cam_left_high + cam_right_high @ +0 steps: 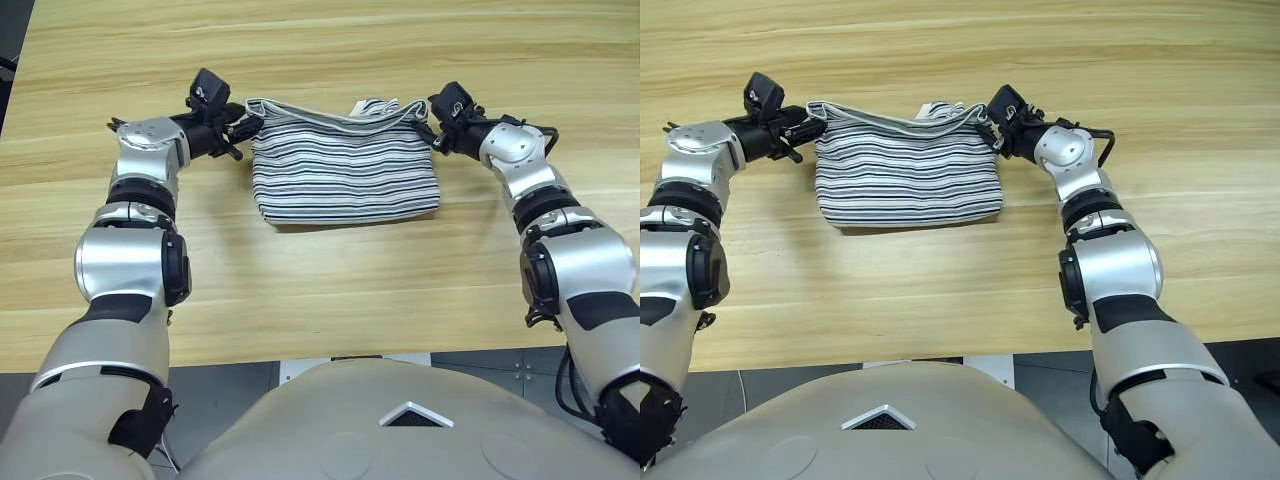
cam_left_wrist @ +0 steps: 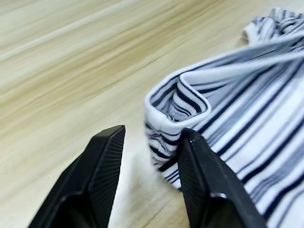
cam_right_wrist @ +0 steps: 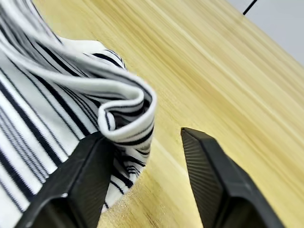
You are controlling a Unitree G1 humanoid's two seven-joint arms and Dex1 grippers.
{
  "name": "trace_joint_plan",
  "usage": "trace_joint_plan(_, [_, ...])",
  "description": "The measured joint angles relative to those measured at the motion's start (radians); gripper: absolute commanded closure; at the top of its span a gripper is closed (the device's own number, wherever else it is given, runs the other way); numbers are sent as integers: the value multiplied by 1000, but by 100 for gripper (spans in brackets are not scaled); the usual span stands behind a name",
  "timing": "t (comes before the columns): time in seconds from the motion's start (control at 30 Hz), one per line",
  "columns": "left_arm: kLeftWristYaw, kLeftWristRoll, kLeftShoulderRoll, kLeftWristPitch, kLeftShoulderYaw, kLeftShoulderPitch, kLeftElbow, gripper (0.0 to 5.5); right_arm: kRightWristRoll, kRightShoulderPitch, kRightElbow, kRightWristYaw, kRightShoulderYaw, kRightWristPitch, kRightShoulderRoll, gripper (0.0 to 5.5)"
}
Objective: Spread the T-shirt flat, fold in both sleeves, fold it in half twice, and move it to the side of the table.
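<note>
Striped shirt at mid-fold: a white fabric T-shirt with black and grey stripes [image 1: 345, 170] lay folded into a rough rectangle on the pale wood-grained table [image 1: 400, 50], midway between the robot's two arms, as we looked down over them. The left gripper [image 1: 245, 129] sat at the packet's far left corner and the right gripper [image 1: 429, 122] at its far right corner, each low over the table and pointing inward toward the cloth. Between them we saw the white hem [image 1: 300, 112] running along the T-shirt's far edge, raised a little off the layers beneath. A small bunch of striped fabric [image 1: 375, 104] was gathered just beyond it, toward the right. The near edge lay flat on the wood, its corners roughly square.

From the left wrist we found the ribbed black fingers [image 2: 107, 166] of that gripper spread apart and clasping nothing, with bare table showing in the gap. The rolled corner of the T-shirt stood just beside one finger, and we could not tell whether cloth and finger touched. From the right wrist the scene was much the same. The ribbed black fingers [image 3: 209, 175] there were likewise parted and held nothing. The curled corner of the hem appeared to rest against one of them, and bare wood filled the rest of the gap
</note>
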Motion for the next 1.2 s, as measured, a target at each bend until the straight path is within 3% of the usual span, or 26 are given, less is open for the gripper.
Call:
trace_joint_plan(0.33, [106, -26, -1, 133, 115, -15, 5, 166, 65, -38, 12, -59, -120, 97, 32, 77])
trace_joint_plan(0.5, [107, -11, -11, -60, 109, -30, -37, 166, 57, -37, 7, -36, -119, 29, 40, 77])
trace_joint_plan(0.7, [195, 241, 9, -435, -117, 30, -366, 166, 15, -7, -27, 64, -57, -97, 34, 77])
trace_joint_plan(0.97, [338, 555, 71, -458, -337, 224, -582, 166, -75, 22, -32, 58, 35, -123, 12, 77])
trace_joint_plan(1.2, [617, 783, 82, -444, -487, 195, -462, 166, -110, 33, -46, 47, 83, -147, 1, 77])
